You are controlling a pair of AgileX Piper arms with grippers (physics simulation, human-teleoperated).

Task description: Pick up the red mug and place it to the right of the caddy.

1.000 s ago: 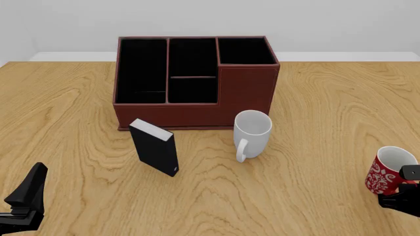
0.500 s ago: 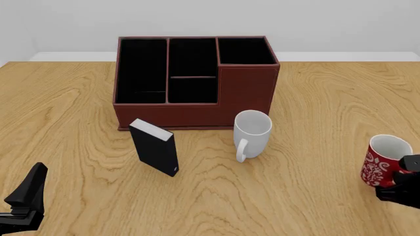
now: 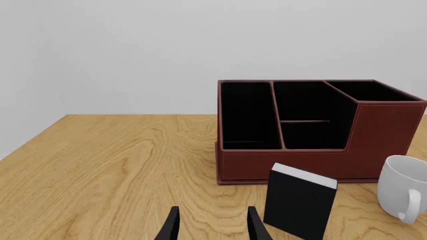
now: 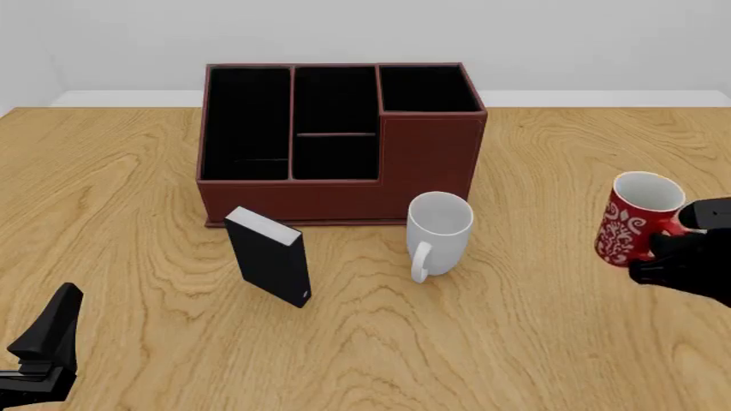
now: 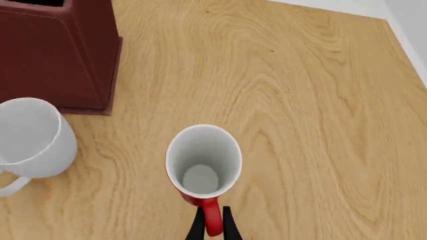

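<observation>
The red mug [image 4: 632,221], patterned in white swirls, hangs upright above the table at the right, level with the caddy's front. My right gripper [image 4: 683,236] is shut on its red handle [image 5: 211,220], and the right wrist view looks down into the mug's white inside [image 5: 202,162]. The caddy [image 4: 342,184] is a large reddish-brown box with black compartments at the table's middle back; its right wall [image 5: 57,55] lies left of the mug with bare wood between them. My left gripper [image 4: 53,325] rests open at the near left, its fingers [image 3: 172,227] holding nothing.
A plain white mug [image 4: 439,231] stands just in front of the caddy's right corner, also in the right wrist view as a white mug [image 5: 30,137]. A black slab-shaped box [image 4: 270,255] stands on edge in front of the caddy's left half. The table's right edge [image 5: 407,45] is near.
My right gripper has carried the red mug upward, farther from the near edge and slightly to the left. The left arm and the other objects have stayed still.
</observation>
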